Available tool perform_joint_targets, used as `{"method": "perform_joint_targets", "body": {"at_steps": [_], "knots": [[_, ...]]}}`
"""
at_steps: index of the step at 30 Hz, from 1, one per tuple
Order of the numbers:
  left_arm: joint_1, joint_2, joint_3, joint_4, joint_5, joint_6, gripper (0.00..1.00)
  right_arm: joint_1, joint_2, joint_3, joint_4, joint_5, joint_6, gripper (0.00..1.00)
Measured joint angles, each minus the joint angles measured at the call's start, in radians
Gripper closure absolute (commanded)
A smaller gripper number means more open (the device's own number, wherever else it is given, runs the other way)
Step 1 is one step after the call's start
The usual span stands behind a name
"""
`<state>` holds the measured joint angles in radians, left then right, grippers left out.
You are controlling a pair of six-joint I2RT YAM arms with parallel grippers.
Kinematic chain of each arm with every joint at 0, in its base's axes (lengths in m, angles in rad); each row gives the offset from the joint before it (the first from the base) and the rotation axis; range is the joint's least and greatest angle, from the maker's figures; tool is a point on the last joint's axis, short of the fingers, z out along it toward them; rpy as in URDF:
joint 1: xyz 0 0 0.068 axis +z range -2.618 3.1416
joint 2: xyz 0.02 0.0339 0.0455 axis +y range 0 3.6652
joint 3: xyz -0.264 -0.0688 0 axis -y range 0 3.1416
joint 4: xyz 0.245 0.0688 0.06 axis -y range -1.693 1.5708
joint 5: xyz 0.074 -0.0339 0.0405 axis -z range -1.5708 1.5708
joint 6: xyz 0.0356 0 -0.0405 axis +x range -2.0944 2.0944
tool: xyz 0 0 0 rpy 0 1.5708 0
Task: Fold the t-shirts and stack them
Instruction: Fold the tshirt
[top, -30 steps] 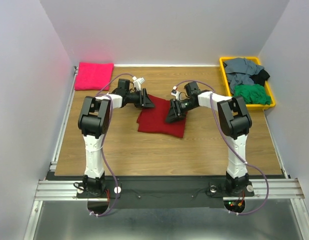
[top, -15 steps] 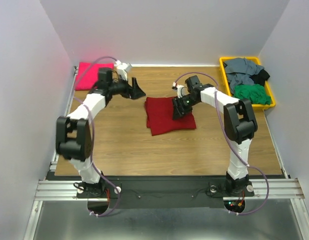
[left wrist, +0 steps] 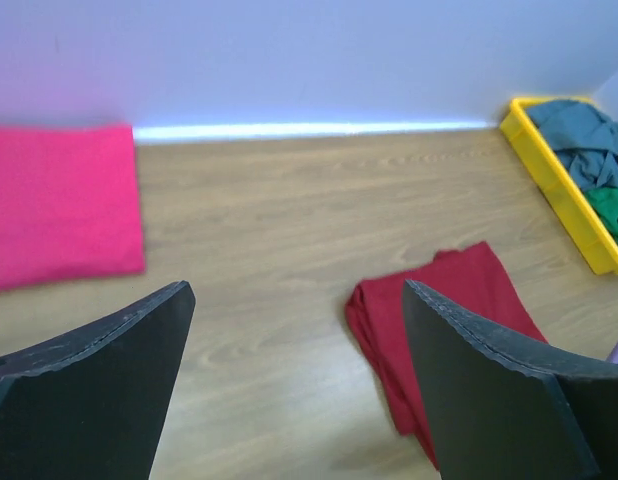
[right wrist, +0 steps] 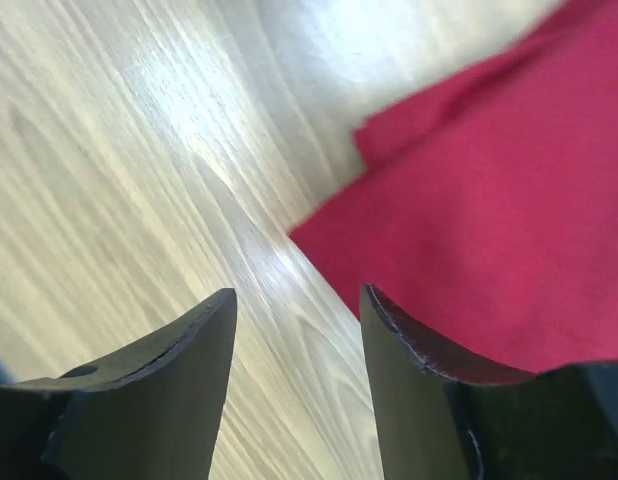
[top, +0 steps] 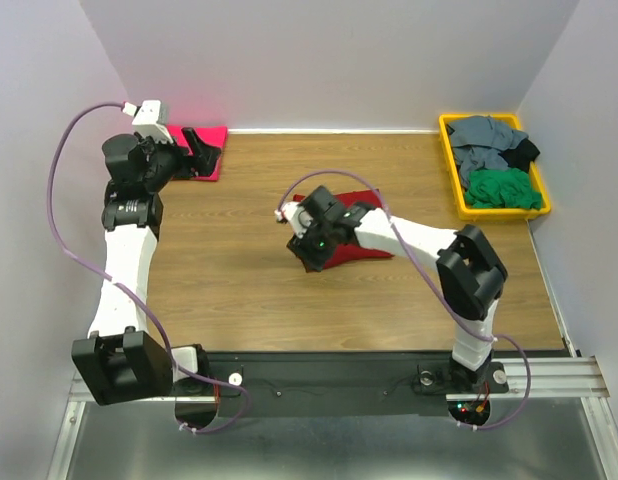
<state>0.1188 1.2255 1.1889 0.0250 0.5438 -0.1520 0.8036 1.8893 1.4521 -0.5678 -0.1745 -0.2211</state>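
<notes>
Since half a second ago, the left arm has been swung out to the far-left corner, and the right gripper (top: 311, 255) has been carried from the right side of the dark crimson-red t-shirt (left wrist: 444, 310) to its left edge. The shirt itself has been shifted little (it lies folded near the middle of the table (top: 239, 290), slightly skewed).

The left gripper (top: 202, 150) is held above the hot-pink t-shirt (left wrist: 59, 200), which lies folded flat in the back-left corner against the wall. Its fingers are spread wide, and nothing is seen between them in the left wrist view; wood, both shirts, the wall and the yellow bin are seen beyond.

The right gripper is tilted down at the near-left corner of the crimson shirt. Its fingers are parted, and bare wood is seen in the gap, with red fabric just beyond the tips and beside the right finger. Whether the cloth is touched cannot be told.

At the back right, a yellow bin (top: 452, 170) is filled with crumpled grey (top: 484, 140), green (top: 504, 188) and black (top: 529, 150) shirts.
</notes>
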Motion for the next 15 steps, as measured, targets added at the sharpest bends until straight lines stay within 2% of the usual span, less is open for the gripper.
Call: {"method": "perform_joint_targets", "body": {"at_steps": [2, 7, 10, 13, 15], "knots": [[0.023, 0.016, -0.008, -0.040, 0.012, -0.017, 0.03, 0.032, 0.026, -0.002, 0.003, 0.033, 0.000, 0.44], [0.092, 0.024, -0.137, -0.095, 0.058, -0.103, 0.03, 0.082, 0.103, -0.021, 0.026, 0.127, 0.012, 0.44], [0.098, 0.023, -0.187, -0.121, 0.057, -0.131, 0.03, 0.095, 0.114, -0.029, 0.051, 0.172, 0.016, 0.51], [0.098, 0.016, -0.206, -0.127, 0.048, -0.140, 0.03, 0.101, 0.119, -0.031, 0.072, 0.202, 0.016, 0.68], [0.097, 0.002, -0.214, -0.127, 0.035, -0.141, 0.03, 0.101, 0.119, -0.043, 0.099, 0.216, 0.021, 0.84]]}}
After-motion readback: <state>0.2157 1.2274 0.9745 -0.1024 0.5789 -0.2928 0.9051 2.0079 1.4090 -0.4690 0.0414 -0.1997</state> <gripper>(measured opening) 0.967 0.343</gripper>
